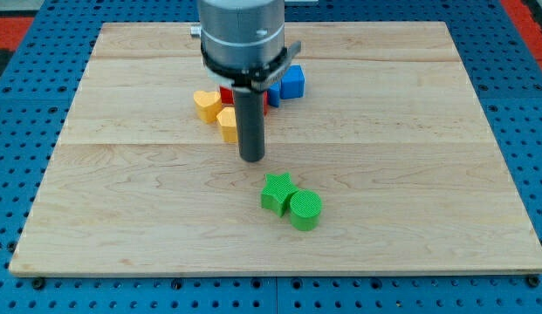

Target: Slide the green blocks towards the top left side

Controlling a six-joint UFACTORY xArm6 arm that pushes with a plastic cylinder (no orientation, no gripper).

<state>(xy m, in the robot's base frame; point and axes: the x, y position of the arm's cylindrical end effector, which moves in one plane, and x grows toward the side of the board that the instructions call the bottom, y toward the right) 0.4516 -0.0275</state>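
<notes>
A green star block (276,192) and a green cylinder block (305,209) lie touching each other at the lower middle of the wooden board (122,192). My tip (252,159) stands above and slightly left of the green star, a short gap away from it. A yellow heart block (206,105) and a second yellow block (227,124) lie just left of the rod. A red block (229,95) and a blue block (291,82) sit behind the rod, partly hidden by it.
The board rests on a blue perforated table (26,131). The arm's grey body (240,35) hangs over the board's upper middle and hides part of the block cluster there.
</notes>
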